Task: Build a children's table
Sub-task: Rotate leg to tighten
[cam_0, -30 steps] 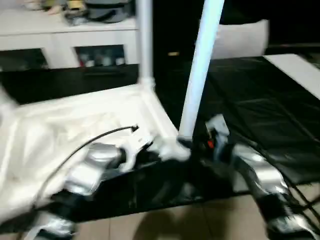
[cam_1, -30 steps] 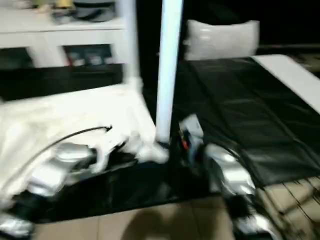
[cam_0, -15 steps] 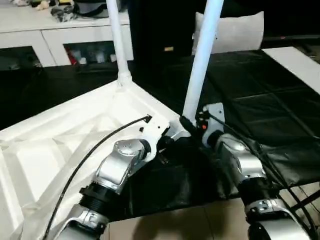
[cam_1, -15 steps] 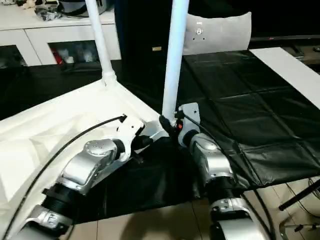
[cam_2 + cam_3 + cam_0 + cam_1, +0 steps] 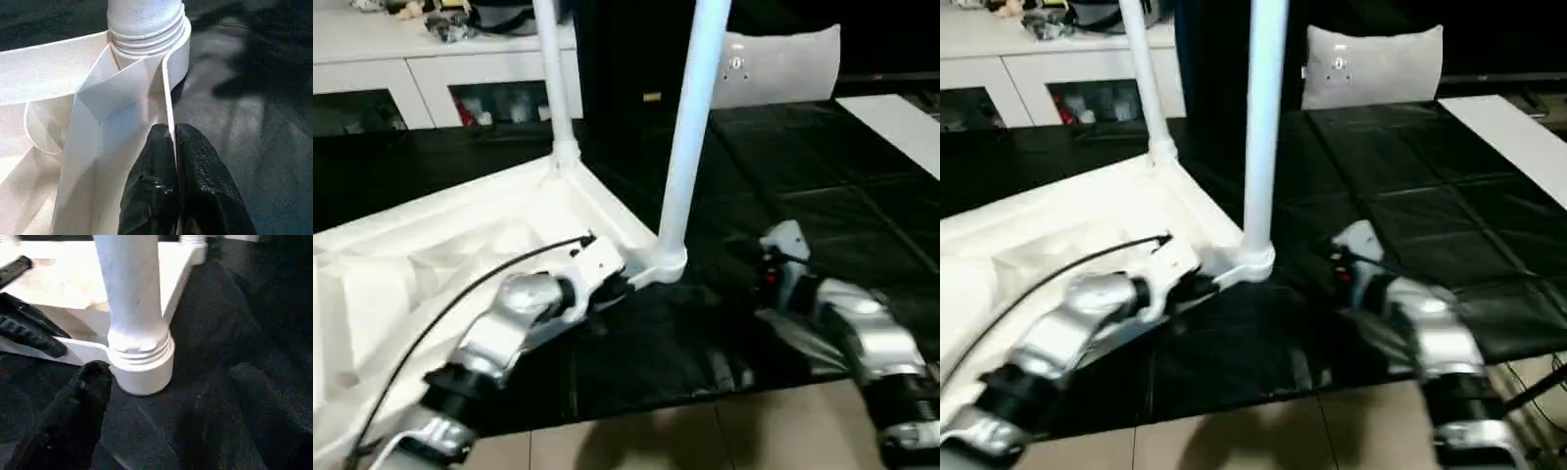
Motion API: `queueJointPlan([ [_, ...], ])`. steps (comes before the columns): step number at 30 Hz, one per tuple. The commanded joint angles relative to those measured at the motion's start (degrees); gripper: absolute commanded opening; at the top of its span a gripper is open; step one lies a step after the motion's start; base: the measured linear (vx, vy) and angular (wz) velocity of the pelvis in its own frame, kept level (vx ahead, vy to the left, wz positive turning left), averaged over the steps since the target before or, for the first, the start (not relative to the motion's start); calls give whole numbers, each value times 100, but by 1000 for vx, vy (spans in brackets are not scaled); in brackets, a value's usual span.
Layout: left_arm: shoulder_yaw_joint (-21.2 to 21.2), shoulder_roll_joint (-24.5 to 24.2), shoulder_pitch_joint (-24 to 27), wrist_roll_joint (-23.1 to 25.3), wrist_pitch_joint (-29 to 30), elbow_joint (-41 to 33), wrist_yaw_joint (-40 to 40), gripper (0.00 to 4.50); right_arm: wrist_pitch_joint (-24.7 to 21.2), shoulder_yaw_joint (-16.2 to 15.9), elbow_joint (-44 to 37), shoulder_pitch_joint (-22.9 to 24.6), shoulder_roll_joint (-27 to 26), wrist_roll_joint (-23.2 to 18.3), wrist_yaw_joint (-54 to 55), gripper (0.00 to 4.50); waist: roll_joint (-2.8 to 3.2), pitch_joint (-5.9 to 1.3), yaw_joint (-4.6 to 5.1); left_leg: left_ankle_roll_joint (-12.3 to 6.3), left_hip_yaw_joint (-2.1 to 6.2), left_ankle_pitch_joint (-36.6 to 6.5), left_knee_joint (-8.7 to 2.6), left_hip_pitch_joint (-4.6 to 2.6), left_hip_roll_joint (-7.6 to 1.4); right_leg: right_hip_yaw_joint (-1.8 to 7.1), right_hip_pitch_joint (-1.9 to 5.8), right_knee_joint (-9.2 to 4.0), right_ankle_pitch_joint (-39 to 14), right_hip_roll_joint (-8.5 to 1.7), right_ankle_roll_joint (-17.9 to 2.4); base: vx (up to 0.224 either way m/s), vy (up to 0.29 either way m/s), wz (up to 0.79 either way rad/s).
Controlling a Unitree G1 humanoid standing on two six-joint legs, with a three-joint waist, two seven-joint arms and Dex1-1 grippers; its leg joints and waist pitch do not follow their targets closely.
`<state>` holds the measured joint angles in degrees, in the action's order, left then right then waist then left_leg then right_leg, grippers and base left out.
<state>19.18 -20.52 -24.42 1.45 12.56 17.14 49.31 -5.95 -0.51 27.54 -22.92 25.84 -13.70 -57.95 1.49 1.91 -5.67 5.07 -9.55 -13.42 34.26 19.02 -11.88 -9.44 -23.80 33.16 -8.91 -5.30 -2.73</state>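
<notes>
While the children's table lies upside down across the left half of the head-camera frame on a black quilted mat, its white plastic underside faces up, ribbed and walled, with a thin rim running along the near edge. Two legs stand upright in corner sockets: a near leg rising through the centre of the frame, and a far leg toward the upper left. Both are smooth, matte, tubular and slightly tapered, with the long axis close to vertical; the near one ends in a ringed collar seated in a round socket at the corner. The left gripper has its textured black fingers pressed together on the thin rim just short of that socket, so it appears to be pinching the tabletop edge. The right gripper sits lower right of the near leg and apart from it; one black finger shows just beside the socket, the other is a dark blur, and the leg stands free between them, so the fingers read as spread and holding nothing. Judged from this, the near leg lies up and to the left of the right gripper, which is the freer arm for any further work on it. A white cabinet stands along the top left, and a pale cushion at the top right.
</notes>
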Motion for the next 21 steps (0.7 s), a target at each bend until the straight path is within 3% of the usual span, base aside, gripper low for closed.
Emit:
queueJointPlan([
  [1, 316, -172, 92, 27, -199, -57, 558, 0, 50, -126, -210, 3, 90, -118, -422, 429, -69, -352, -53, -691, 13, -313, -342, 97, -133, 370, 428, -372, -1673, -367, -576, 0, 0, 0],
  [3, 359, -250, 108, 11, -242, -86, 713, 0, 19, -181, -279, 20, 132, -160, -604, 429, -65, -351, -82, -692, 7, -305, -341, 80, -145, 370, 412, -367, -1650, -364, -618, 0, 0, 0],
  [12, 683, -818, 92, -89, -653, -217, 1912, 0, -49, -602, -274, -84, 10, -170, -1357, 342, -81, -345, -230, -535, -3, -315, -364, 56, -182, 403, 392, -340, -1683, -389, -631, 0, 0, 0],
  [14, 707, -852, 49, -95, -728, -196, 2002, 0, -65, -676, -238, -115, -35, -167, -1472, 342, -97, -346, -243, -503, -5, -337, -368, 62, -179, 403, 403, -338, -1718, -393, -611, 0, 0, 0],
  [15, 710, -859, 39, -98, -745, -188, 2021, 0, -74, -696, -234, -122, -42, -175, -1504, 316, -88, -349, -254, -485, -3, -327, -370, 55, -181, 408, 400, -338, -1731, -394, -593, 0, 0, 0],
  [21, 675, -866, -31, -106, -811, -106, 2133, 0, -189, -829, -252, -148, -109, -266, -1774, 269, -84, -357, -257, -473, 0, -295, -361, 73, -172, 405, 412, -327, -1657, -389, -581, 0, 0, 0],
])
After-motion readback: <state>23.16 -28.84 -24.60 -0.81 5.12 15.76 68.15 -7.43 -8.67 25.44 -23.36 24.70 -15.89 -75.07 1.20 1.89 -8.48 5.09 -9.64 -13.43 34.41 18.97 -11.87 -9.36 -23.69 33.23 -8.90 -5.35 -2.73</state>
